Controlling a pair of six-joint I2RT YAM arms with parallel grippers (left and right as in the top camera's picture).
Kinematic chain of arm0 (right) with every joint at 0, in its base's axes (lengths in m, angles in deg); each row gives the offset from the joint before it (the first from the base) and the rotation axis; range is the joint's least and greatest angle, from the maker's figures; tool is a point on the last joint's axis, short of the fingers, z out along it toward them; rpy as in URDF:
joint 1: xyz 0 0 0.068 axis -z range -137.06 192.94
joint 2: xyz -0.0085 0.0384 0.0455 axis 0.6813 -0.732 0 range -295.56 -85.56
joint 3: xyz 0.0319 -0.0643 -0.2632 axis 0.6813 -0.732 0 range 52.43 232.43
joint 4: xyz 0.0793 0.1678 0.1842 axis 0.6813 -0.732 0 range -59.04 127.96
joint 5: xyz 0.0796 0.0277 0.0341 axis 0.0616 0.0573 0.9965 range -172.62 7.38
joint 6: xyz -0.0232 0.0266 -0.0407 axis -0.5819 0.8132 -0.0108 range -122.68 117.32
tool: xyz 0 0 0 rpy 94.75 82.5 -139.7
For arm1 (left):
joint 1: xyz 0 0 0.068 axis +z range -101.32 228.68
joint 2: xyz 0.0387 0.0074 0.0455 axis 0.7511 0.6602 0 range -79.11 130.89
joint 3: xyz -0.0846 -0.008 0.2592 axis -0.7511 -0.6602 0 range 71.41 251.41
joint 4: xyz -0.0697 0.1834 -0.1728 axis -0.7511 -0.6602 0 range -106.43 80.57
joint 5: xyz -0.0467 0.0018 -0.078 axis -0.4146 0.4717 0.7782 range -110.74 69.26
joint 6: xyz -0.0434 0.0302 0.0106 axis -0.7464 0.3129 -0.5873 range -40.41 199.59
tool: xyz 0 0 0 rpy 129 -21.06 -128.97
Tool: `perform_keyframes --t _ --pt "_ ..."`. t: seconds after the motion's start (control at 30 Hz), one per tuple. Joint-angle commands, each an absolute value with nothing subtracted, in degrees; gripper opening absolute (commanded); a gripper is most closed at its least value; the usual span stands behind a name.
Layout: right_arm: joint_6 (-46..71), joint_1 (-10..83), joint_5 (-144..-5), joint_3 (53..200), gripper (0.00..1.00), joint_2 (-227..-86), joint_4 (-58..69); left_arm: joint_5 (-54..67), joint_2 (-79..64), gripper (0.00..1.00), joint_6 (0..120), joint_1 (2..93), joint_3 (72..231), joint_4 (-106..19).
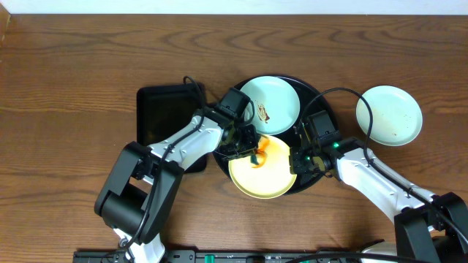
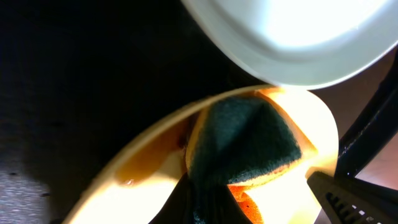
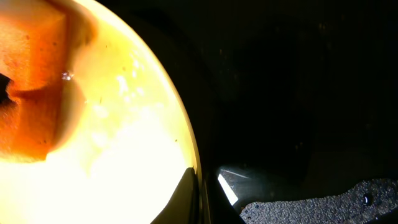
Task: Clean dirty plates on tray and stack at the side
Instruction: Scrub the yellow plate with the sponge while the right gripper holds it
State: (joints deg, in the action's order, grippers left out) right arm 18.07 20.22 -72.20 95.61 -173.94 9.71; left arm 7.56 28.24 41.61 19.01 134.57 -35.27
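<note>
The round black tray (image 1: pixel 313 98) holds a pale blue-green plate (image 1: pixel 272 98) with a brown smear at the back. At the front it holds a pale yellow plate (image 1: pixel 263 177) with orange smears. My left gripper (image 1: pixel 249 145) is shut on a green-and-orange sponge (image 2: pixel 245 143) and presses it on the yellow plate (image 2: pixel 155 186). My right gripper (image 1: pixel 298 161) is shut on that plate's right rim (image 3: pixel 194 158), one finger inside and one outside. A second blue-green plate (image 1: pixel 389 115) lies on the table right of the tray.
A smaller rectangular black tray (image 1: pixel 164 113) sits left of the round tray, under my left arm. The blue-green plate (image 2: pixel 298 43) on the tray lies close behind the sponge. The wooden table (image 1: pixel 73 88) extends around both trays.
</note>
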Motion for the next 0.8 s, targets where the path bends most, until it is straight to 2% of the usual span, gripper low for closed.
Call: perform_keyframes --t 0.0,0.1,0.3,0.47,0.5,0.57,0.67,0.77 --pt "17.4 20.4 -75.8 96.1 0.01 -174.0 8.8 0.2 28.4 0.08 40.9 21.5 134.3 -36.2" --pt "17.4 20.4 -76.0 96.1 0.01 -173.9 8.7 -0.3 26.3 0.08 41.0 22.2 134.3 -37.2" --pt "17.4 20.4 -76.4 96.1 0.01 -173.9 8.4 -11.0 18.6 0.08 41.2 22.3 134.3 -42.9" --pt "17.4 20.4 -76.4 96.1 0.02 -174.0 8.5 -11.3 11.3 0.07 44.0 22.4 134.3 -44.6" --pt "17.4 20.4 -76.4 96.1 0.04 -173.9 8.6 -11.3 10.2 0.08 44.0 22.4 134.3 -44.8" --pt "17.4 20.4 -76.1 96.1 0.19 -173.9 8.6 -11.4 8.0 0.08 45.5 22.5 134.3 -45.2" --pt "17.4 20.4 -75.6 96.1 0.35 -174.0 8.6 -12.6 6.0 0.08 46.8 23.3 134.3 -46.6" --pt "17.4 20.4 -74.4 96.1 0.44 -174.0 8.5 -17.0 5.4 0.08 46.8 24.4 134.3 -49.3"
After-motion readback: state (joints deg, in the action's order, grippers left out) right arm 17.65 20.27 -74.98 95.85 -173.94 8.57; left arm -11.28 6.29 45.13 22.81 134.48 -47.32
